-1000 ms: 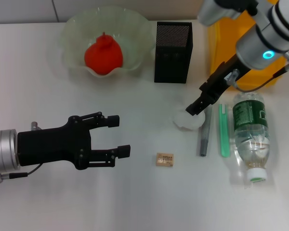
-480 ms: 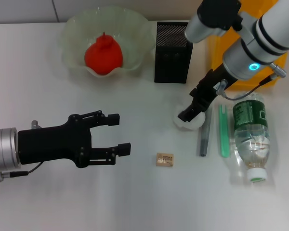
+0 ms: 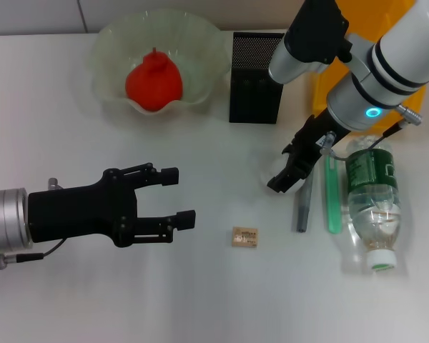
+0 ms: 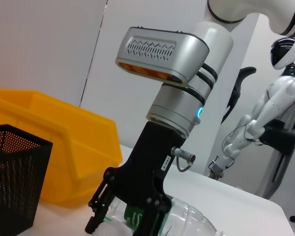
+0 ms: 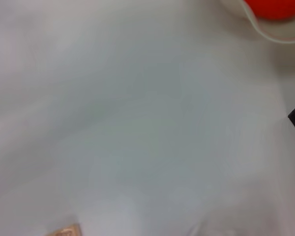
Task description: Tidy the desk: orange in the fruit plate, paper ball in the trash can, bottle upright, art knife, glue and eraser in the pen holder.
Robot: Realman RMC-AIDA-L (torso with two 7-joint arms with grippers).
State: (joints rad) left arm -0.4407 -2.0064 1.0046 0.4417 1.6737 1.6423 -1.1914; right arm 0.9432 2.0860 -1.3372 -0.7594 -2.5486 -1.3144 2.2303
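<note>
The orange [image 3: 154,82] lies in the fruit plate [image 3: 107,50] at the back left. Beside the plate stands the black mesh pen holder [image 3: 256,78]. My right gripper [image 3: 280,179] is down at the table, left of a grey pen-like tool [image 3: 301,209], and is still part open around the paper ball. The ball is partly hidden in the head view. In the left wrist view only a white bit of the paper ball [image 4: 112,229] shows between the fingers. The bottle [image 3: 370,207] lies on its side at the right. The eraser [image 3: 244,237] is in the middle. My left gripper [image 3: 179,198] hovers open at the left.
A green stick-shaped tool [image 3: 332,196] lies between the grey tool and the bottle. The yellow trash can [image 3: 320,71] stands at the back right, largely covered by my right arm; the left wrist view shows the trash can [image 4: 64,142] behind the pen holder [image 4: 10,172].
My right gripper came down and left onto the paper ball, which showed on the table before and is now partly covered. The left arm has barely moved.
</note>
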